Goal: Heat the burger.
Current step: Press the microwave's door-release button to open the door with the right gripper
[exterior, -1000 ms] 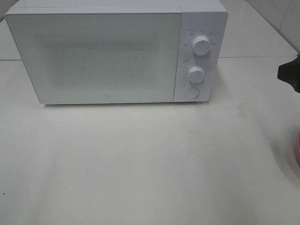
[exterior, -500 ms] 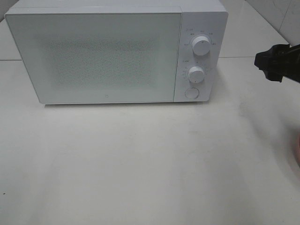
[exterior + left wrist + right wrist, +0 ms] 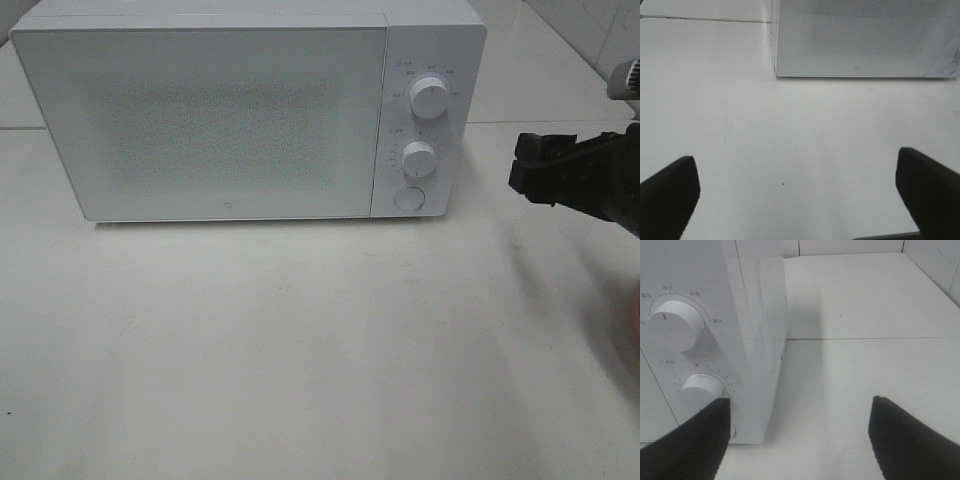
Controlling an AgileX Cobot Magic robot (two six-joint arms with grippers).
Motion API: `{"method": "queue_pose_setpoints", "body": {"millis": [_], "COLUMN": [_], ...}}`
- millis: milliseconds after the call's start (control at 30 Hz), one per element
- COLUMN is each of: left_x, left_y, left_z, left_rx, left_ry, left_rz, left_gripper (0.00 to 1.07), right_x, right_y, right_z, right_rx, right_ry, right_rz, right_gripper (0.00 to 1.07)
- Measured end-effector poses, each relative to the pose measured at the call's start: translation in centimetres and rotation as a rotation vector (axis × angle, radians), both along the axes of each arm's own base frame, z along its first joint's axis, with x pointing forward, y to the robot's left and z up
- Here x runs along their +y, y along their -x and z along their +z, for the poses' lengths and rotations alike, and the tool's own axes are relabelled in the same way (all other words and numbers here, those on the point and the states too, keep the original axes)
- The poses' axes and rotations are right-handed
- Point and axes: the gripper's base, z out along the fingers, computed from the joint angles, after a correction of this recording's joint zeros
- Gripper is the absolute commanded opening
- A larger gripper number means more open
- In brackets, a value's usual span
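The burger is out of view; the white microwave (image 3: pixel 200 120) stands upright, door shut.

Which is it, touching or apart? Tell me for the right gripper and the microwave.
Apart. The exterior high view shows a strip of bare table between the right gripper and the control-panel side of the microwave; the gripper is open and holds nothing.

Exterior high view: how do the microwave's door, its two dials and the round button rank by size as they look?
Largest: the door.
Next: the upper dial and the lower dial, too alike to rank.
Smallest: the round button.
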Motion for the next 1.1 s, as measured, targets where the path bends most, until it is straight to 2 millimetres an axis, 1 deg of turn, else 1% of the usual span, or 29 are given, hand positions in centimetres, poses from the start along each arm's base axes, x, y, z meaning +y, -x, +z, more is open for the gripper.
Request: {"method": "queue_pose_setpoints", "body": {"millis": [33,67,100,133,167,200,267,333,367,433,467,533,633,667,733,767,933,1100], "left_x": [0.0,0.0,0.0,0.0,0.0,0.0,0.0,0.0,0.0,0.0,0.0,0.0,0.0,0.0,0.0,0.0,0.0,0.0], "left_y": [0.0,0.0,0.0,0.0,0.0,0.0,0.0,0.0,0.0,0.0,0.0,0.0,0.0,0.0,0.0,0.0,0.0,0.0], "left_z": [0.0,0.0,0.0,0.0,0.0,0.0,0.0,0.0,0.0,0.0,0.0,0.0,0.0,0.0,0.0,0.0,0.0,0.0], "left_rx": [0.000,0.000,0.000,0.000,0.000,0.000,0.000,0.000,0.000,0.000,0.000,0.000,0.000,0.000,0.000,0.000,0.000,0.000], "left_ry": [0.000,0.000,0.000,0.000,0.000,0.000,0.000,0.000,0.000,0.000,0.000,0.000,0.000,0.000,0.000,0.000,0.000,0.000], "left_rz": [0.000,0.000,0.000,0.000,0.000,0.000,0.000,0.000,0.000,0.000,0.000,0.000,0.000,0.000,0.000,0.000,0.000,0.000], "left_gripper": [1.00,1.00,1.00,1.00,1.00,1.00,1.00,1.00,1.00,1.00,1.00,1.00,1.00,1.00,1.00,1.00,1.00,1.00], "right_x": [0.5,0.5,1.3,1.6,1.6,2.3,2.7,3.7,3.7,5.0,5.0,5.8,6.0,6.5,6.7,7.1,7.8,7.9], "right_y": [0.1,0.1,0.2,0.3,0.3,0.5,0.6,0.9,0.9,1.5,1.5,1.9,2.1,2.4,2.5,2.8,3.4,3.4], "right_z": [-0.3,-0.3,-0.6,-0.8,-0.8,-1.0,-1.1,-1.3,-1.3,-1.7,-1.7,-2.0,-2.3,-2.8,-3.0,-3.4,-4.4,-4.5], "right_rx": [-0.008,-0.008,-0.014,-0.018,-0.018,-0.027,-0.033,-0.058,-0.058,-0.073,-0.073,-0.077,-0.070,-0.052,-0.044,-0.025,0.009,0.012], "right_ry": [0.019,0.019,0.042,0.048,0.048,0.047,0.045,0.040,0.040,0.037,0.037,0.042,0.045,0.052,0.054,0.060,0.076,0.070], "right_rz": [-0.015,-0.015,-0.012,-0.018,-0.018,-0.016,-0.018,-0.020,-0.020,-0.023,-0.023,-0.022,-0.018,-0.015,-0.014,-0.009,-0.008,-0.008], "right_gripper": [0.75,0.75,0.75,0.75,0.75,0.75,0.75,0.75,0.75,0.75,0.75,0.75,0.75,0.75,0.75,0.75,0.75,0.75]}}
